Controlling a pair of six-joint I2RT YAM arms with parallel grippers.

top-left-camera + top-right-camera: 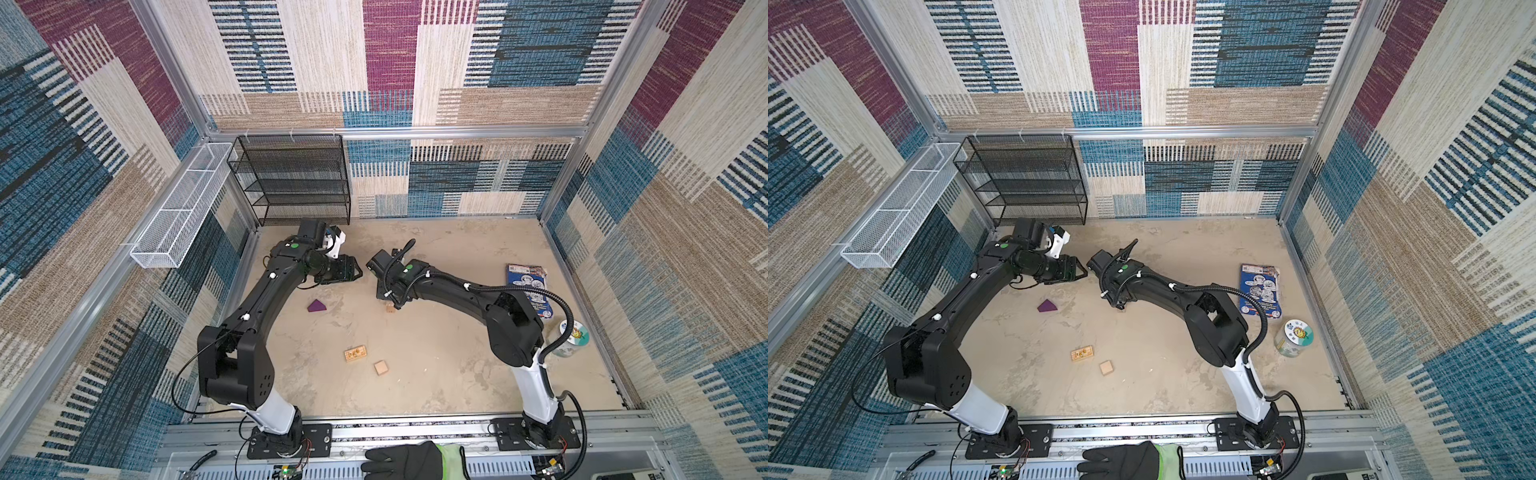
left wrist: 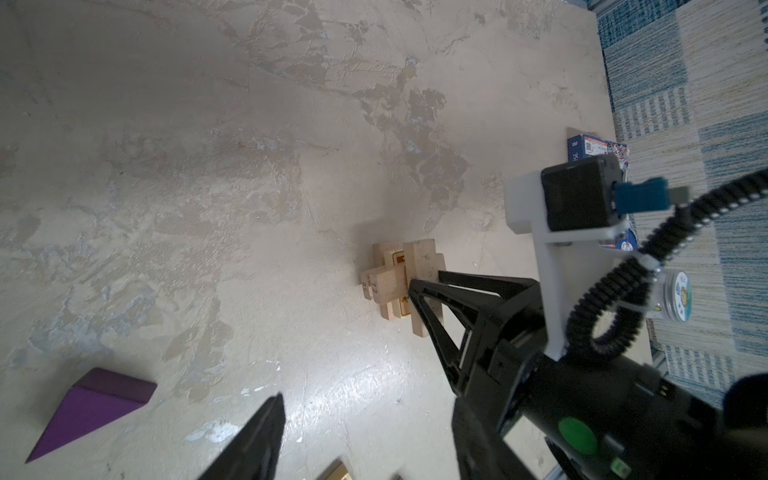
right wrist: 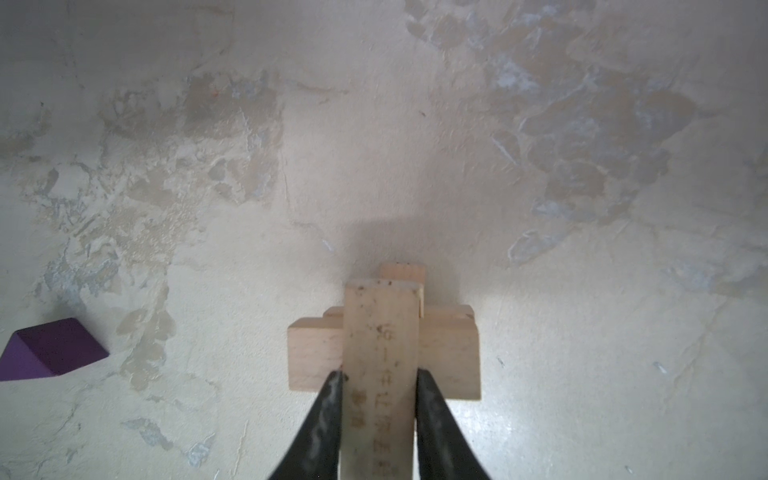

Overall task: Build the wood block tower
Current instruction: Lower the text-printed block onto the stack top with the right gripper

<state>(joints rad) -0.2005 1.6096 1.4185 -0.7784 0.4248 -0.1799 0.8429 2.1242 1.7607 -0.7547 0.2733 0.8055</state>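
Right end effector [image 3: 380,374] pinches the top brick [image 3: 380,324] of the tower [image 2: 399,282].
Its fingers press the brick's long sides, and the brick lies crosswise over the stack at mid-table [image 1: 436,386]. The left end effector [image 1: 353,271] hangs spread and empty nearby. The purple wedge [image 1: 317,306] lies left of the tower; a printed brick [image 1: 355,354] and a cube [image 1: 381,368] lie nearer the arm bases.
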